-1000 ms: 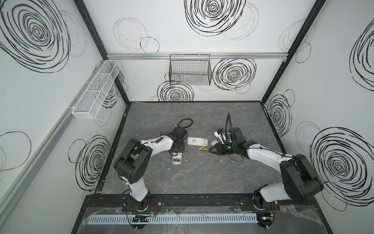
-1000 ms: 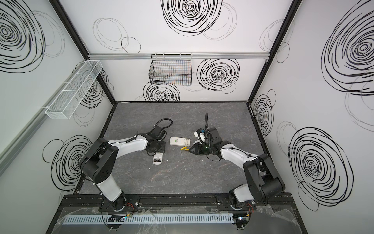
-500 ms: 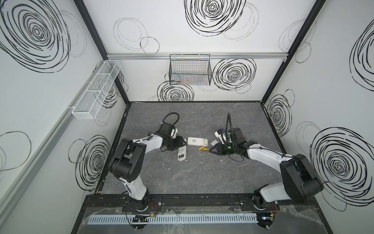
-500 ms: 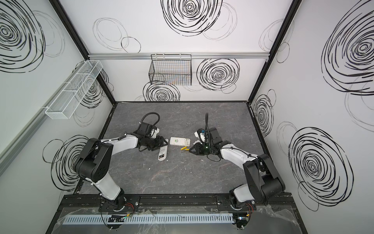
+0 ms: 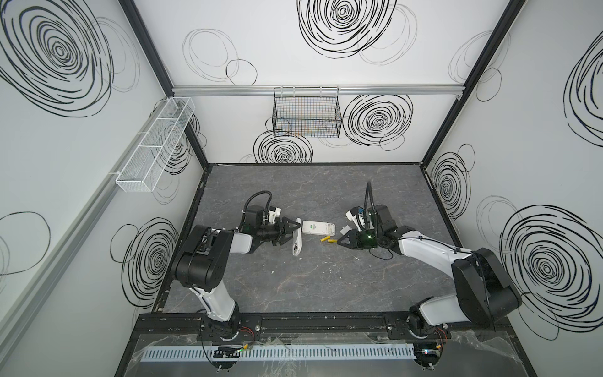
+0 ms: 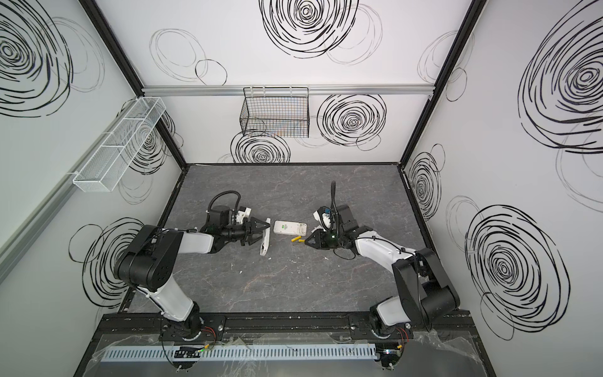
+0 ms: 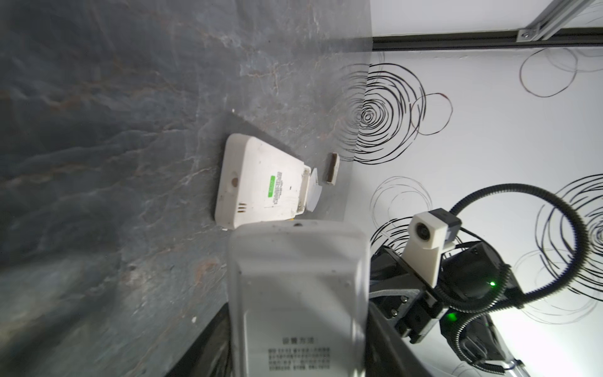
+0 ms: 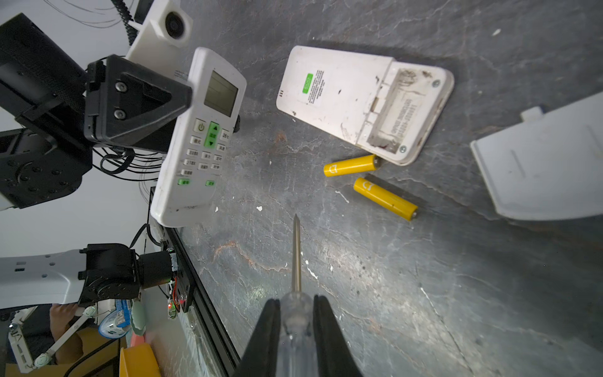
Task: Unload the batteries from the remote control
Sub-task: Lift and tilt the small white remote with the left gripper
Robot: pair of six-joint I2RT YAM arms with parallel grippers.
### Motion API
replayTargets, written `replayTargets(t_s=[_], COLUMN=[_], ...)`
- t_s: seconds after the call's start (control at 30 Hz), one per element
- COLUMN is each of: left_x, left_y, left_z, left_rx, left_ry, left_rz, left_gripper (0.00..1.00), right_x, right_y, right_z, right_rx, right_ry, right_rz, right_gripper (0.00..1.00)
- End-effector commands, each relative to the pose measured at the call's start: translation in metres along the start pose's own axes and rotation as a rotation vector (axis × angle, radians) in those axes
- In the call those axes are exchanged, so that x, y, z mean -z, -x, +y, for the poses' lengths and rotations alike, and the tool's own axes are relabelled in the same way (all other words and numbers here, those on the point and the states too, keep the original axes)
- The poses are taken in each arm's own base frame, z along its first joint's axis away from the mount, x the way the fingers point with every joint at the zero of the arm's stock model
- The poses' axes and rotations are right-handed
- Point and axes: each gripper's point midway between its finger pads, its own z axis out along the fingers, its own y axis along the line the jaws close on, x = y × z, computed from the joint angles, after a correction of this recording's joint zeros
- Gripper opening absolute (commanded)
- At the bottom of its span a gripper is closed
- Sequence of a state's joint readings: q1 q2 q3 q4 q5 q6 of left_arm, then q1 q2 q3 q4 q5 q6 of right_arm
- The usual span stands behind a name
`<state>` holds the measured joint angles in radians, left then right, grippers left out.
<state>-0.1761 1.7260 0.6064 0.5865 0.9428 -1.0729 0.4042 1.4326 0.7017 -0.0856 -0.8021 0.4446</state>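
Observation:
My left gripper (image 5: 291, 230) is shut on a white remote control (image 5: 297, 242) and holds it on its long edge just above the table. Its screen and buttons (image 8: 208, 137) face the right arm, and its printed back (image 7: 297, 293) faces the left wrist camera. A second white remote (image 5: 318, 227) lies back up, its battery bay (image 8: 401, 111) open and empty. Two yellow batteries (image 8: 350, 165) (image 8: 385, 198) lie loose beside it. My right gripper (image 8: 296, 303) is shut on a clear-handled screwdriver (image 8: 296, 254), whose tip points at the floor short of the batteries.
A white battery cover (image 8: 541, 163) lies on the table near the right gripper, beyond the second remote. A second small white piece (image 7: 331, 168) rests behind it. A black wire basket (image 5: 306, 114) hangs on the back wall and a white one (image 5: 153, 147) on the left wall.
The left gripper has swung toward the middle with the remote control, tipping it from lying flat up onto its edge beside the second remote. The right arm has stayed still.

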Motion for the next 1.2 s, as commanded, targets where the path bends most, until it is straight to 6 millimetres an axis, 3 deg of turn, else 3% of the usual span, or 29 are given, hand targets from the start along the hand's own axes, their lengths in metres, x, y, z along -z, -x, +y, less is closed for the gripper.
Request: replayTargets(t_s=[0.0, 0.27, 0.47, 0.7, 0.8, 0.9, 1.0, 1.17], left_x=[0.005, 0.009, 0.011, -0.003, 0.002, 0.013, 0.032, 0.078], left_y=[0.003, 0.003, 0.005, 0.003, 0.009, 0.014, 0.023, 0.044], left_z=[-0.018, -0.021, -0.029, 0.009, -0.003, -0.018, -0.021, 0.001], left_rx=[-0.001, 0.042, 0.036, 0.036, -0.034, -0.146, -0.281, -0.4], left_ry=[-0.111, -0.178, -0.21, 0.044, 0.067, 0.127, 0.267, 0.553], left_rz=[-0.01, -0.048, -0.06, -0.021, -0.036, -0.06, -0.123, -0.273], left_gripper=[0.31, 0.28, 0.25, 0.3, 0.28, 0.27, 0.32, 0.31], right_x=[0.002, -0.002, -0.016, -0.022, -0.018, -0.013, -0.009, -0.005], right_y=[0.008, 0.009, 0.019, 0.025, 0.023, 0.018, 0.015, 0.013], right_z=[0.002, 0.009, 0.048, 0.051, 0.048, 0.042, 0.033, 0.025], right_rx=[0.008, 0.015, 0.05, 0.081, 0.082, 0.076, 0.064, 0.072], right_ry=[-0.004, 0.016, 0.13, 0.096, 0.089, 0.082, 0.078, 0.057], right_rz=[-0.017, -0.019, -0.039, -0.026, -0.032, -0.036, -0.04, -0.043], right_gripper=[0.0, 0.0, 0.0, 0.0, 0.0, 0.0, 0.0, 0.0])
